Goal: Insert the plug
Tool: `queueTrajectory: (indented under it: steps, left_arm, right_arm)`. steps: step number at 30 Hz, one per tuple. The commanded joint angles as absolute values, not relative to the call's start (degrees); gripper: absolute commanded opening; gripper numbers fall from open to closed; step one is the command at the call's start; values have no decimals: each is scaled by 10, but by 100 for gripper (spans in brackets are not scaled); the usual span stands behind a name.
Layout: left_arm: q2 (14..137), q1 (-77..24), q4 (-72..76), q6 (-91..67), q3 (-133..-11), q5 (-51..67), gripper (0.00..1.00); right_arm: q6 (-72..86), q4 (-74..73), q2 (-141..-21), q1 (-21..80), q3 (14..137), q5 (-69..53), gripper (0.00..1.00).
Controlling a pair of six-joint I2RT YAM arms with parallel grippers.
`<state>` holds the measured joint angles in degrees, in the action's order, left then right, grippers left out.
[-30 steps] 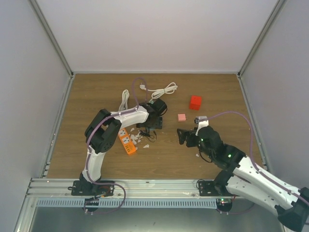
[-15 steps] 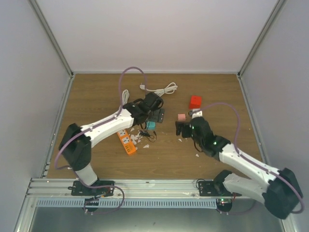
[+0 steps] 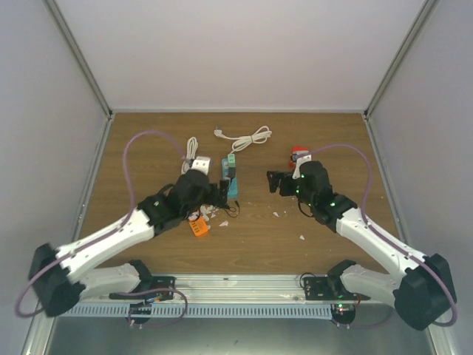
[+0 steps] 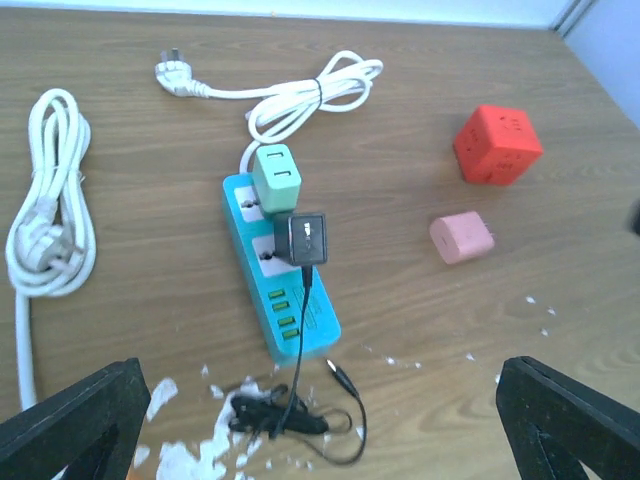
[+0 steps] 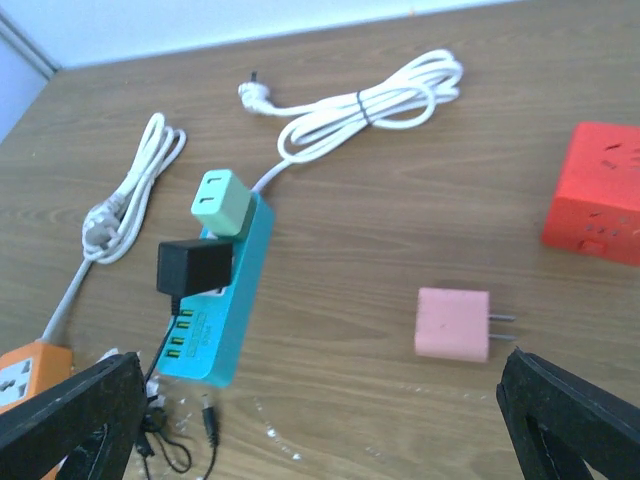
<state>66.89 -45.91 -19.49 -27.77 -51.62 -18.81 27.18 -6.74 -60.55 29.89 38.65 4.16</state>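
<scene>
Black plug [image 3: 231, 176] sits on top of the teal power strip [image 3: 233, 191] in the top view, just nearer than the one green adapter [image 3: 231, 159] on the same strip. Two arms show. The left gripper [image 3: 216, 194] lies just left of the strip, and the right gripper [image 3: 274, 182] is well to its right. There are two power strips, the second an orange one [image 3: 197, 225] to the near left. There are two white cords: a coiled one [image 3: 248, 137] beyond the strip and a bundled one [image 3: 191, 148] to its far left. One red cube [image 3: 297, 151] shows partly behind the right arm.

From the left wrist, the black plug [image 4: 306, 239] stands on the strip's [image 4: 305, 325] second socket, and its thin wire [image 4: 299, 350] trails off the near end. The left gripper [image 4: 320, 425] is spread wide and empty. One pink adapter [image 4: 461, 238] lies to the right of the strip.

From the right wrist, the black plug [image 5: 195, 266] overhangs the left edge of the strip [image 5: 225, 310]. The right gripper [image 5: 320, 420] is spread wide, holding nothing.

A second ago the left gripper hung over the strip and hid it. Now it has risen well up and moved slightly to the left. The right gripper has moved farther from the bases and now covers the pink adapter in the top view.
</scene>
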Motion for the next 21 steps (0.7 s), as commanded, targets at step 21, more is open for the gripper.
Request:
queueTrajectory:
  steps: [21]
  left_arm:
    - [503,-475,-272,-306,-500,-163,99]
  right_arm:
    - [258,-186,-819,275,567,110,92]
